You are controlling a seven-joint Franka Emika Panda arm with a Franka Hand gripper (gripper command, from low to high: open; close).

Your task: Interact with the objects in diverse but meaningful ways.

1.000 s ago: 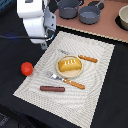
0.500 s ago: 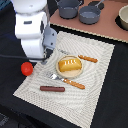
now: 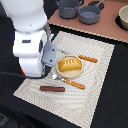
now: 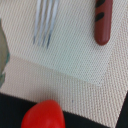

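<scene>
**Q:** What surface and surroundings are in front of you?

**A:** A black table (image 3: 112, 90) fills most of the exterior view. A pale woven placemat (image 3: 97, 65) lies across its middle. Along the far edge runs a pinkish-brown board (image 3: 107, 27), which carries a blue-grey two-handled pot (image 3: 68, 7) and, just beside it toward the exterior view's right, a blue-grey frying pan (image 3: 90, 14). The room beyond is dark and I cannot make it out.

**Q:** What sits on the placemat?

**A:** A round beige plate (image 3: 70, 74) holds a golden-yellow bread loaf (image 3: 69, 64). A wooden-handled knife (image 3: 88, 59) lies beside the plate on the far side, and a wooden-handled fork (image 3: 69, 82) on the near side. A brown sausage (image 3: 52, 89) lies near the mat's near edge, apart from the plate.

**Q:** Where is your pincer, and what is its state?

**A:** My white arm (image 3: 31, 42) covers the exterior view's left side and the grey pincer shows beside it, wide open.

**Q:** What lies closest to it?

**A:** In the wrist view, a red tomato (image 4: 44, 115) sits on the black table just off the mat's edge, close to the camera. The fork's tines (image 4: 45, 22) and one end of the sausage (image 4: 103, 22) rest on the mat further off.
</scene>
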